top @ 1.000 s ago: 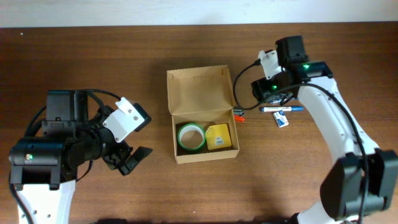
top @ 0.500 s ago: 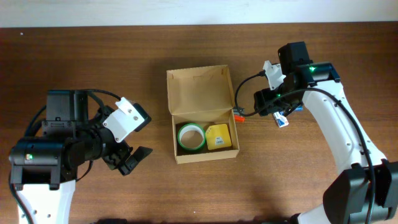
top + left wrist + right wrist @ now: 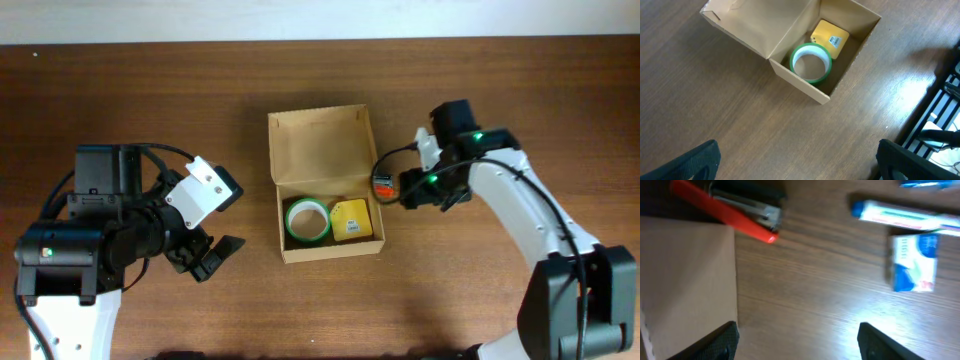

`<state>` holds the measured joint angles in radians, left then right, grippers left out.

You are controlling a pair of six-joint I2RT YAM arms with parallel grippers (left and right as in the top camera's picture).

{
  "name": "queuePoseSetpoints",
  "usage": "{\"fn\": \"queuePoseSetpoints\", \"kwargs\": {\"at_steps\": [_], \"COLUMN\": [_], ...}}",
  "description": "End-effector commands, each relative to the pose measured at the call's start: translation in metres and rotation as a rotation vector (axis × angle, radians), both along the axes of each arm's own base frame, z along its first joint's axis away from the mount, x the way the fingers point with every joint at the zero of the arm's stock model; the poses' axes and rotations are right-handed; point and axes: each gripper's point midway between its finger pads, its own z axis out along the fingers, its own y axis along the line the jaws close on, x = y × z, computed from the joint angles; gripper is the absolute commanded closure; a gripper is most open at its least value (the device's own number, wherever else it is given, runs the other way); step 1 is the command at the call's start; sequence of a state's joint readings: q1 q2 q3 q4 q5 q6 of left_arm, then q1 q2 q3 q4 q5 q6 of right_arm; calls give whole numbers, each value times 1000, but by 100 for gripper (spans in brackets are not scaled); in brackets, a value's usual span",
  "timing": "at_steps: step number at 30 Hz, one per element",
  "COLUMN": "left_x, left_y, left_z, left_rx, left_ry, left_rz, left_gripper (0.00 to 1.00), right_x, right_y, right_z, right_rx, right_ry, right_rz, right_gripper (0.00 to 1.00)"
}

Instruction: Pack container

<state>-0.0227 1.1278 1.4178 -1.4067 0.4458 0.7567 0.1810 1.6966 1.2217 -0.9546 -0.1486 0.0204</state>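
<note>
Box (image 3: 320,145) sits open with a tape roll (image 3: 307,220) inside — left gripper (image 3: 800,165) spread, right gripper (image 3: 797,342) spread near the stapler (image 3: 735,207) on its right.

Right wrist view is all smear: the container (image 3: 685,280) is a tan blur cut by the left edge. The red stapler (image 3: 727,210) runs off the top, and the marker (image 3: 905,216) off the right. The print on the blue-and-white packet (image 3: 912,262) won't resolve. From above, the right arm (image 3: 505,190) covers marker and packet. The yellow pack (image 3: 829,39) has a label too small to read.
</note>
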Motion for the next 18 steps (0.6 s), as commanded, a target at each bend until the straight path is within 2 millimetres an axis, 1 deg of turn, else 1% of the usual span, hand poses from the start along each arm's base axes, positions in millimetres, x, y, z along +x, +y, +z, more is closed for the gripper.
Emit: {"fn": "queuePoseSetpoints", "kwargs": {"at_steps": [1,8,14,18], "left_x": [1,1,1,1], "left_y": [-1,-1,-1,-1], "left_z": [7,7,7,7], "left_rx": [-10,-10,-10,-10], "left_ry": [-26,-26,-26,-26], "left_rz": [-15,-15,-15,-15], "left_gripper": [0,0,0,0], "right_x": [-10,-15,-20,-20], "right_y": [22,52,89,106], "right_z": [-5,-5,-2,0], "right_rx": [26,39,68,85], "right_ry": [3,-10,-45,-75], "right_rz": [4,45,101,131], "right_gripper": [22,22,22,22]}}
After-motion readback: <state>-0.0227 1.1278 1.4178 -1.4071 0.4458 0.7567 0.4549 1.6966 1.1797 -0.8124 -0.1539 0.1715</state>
